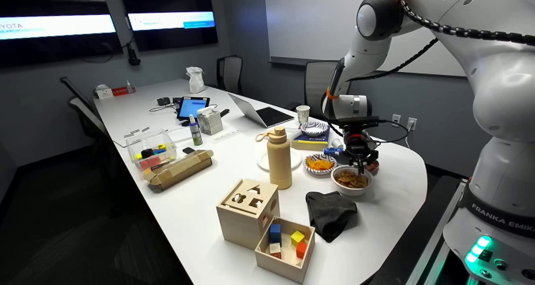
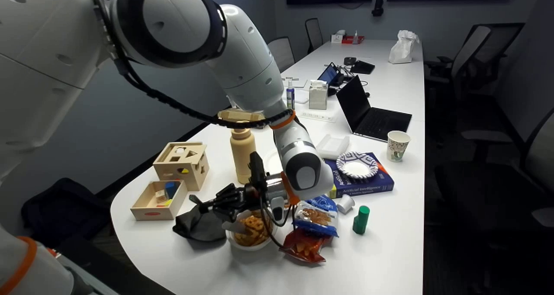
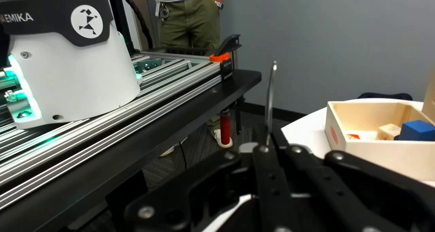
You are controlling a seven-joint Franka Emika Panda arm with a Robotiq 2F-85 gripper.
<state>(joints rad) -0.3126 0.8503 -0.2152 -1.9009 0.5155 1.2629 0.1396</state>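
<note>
Tabletop [image 1: 393, 209] curved to its edge ahead of the gripper [image 3: 268, 145], which pinched a thin, shiny metal strip [image 3: 271, 96]; below sat a round bowl [image 1: 350, 191] of crinkly snacks [image 1: 347, 179], and ahead, across open air, a squarish wooden box [image 3: 387, 157].

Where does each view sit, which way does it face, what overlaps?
Exterior view: robot's end of the table, facing the wall screens; arm at picture right, base and gripper show.
Exterior view: same end, looking down the table past the laptop; arm at picture left, gripper shows.
Wrist view: on the wrist, facing the base; fingers show, shut on a thin metal piece.
Both exterior views share the bottle; all three, the block tray.
</note>
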